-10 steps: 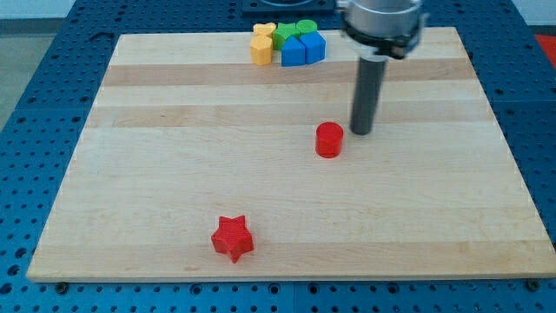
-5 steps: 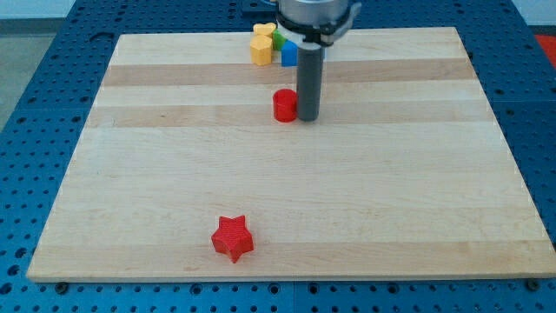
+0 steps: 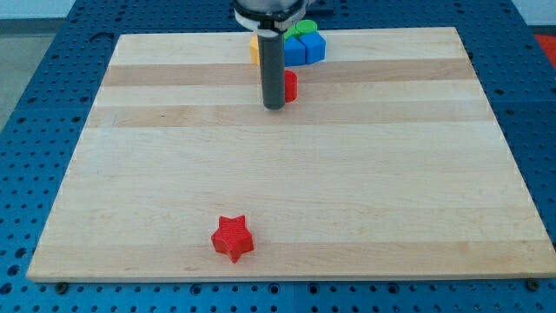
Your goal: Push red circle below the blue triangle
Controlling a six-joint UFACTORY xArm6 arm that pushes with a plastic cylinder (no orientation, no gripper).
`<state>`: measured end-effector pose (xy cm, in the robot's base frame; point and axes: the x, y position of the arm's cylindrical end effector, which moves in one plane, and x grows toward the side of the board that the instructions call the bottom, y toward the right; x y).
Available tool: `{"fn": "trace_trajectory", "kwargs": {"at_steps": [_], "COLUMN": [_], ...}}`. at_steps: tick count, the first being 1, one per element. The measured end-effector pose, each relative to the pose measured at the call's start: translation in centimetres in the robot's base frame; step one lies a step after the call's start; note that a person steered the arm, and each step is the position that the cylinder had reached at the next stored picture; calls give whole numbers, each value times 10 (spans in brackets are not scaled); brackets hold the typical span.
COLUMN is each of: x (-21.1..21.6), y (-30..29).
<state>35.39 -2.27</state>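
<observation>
Small red circle block (image 3: 289,85) just right of my tip (image 3: 274,106), touching the rod; blue triangle block (image 3: 298,50) directly above it; no claw, nothing held.

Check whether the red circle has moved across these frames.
Yes. The red circle has moved toward the view's top left, nearer the blue blocks; the red star stayed put.
</observation>
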Motion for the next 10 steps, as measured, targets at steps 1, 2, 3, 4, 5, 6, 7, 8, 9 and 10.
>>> {"fn": "trace_trajectory", "kwargs": {"at_steps": [1,2,3,4,5,6,7,8,9,10], "x": [-11,-8,4,3,-12,-29,-37,-44,-51,-51], "y": [0,0,4,15,17,17,17,17,17,13]}}
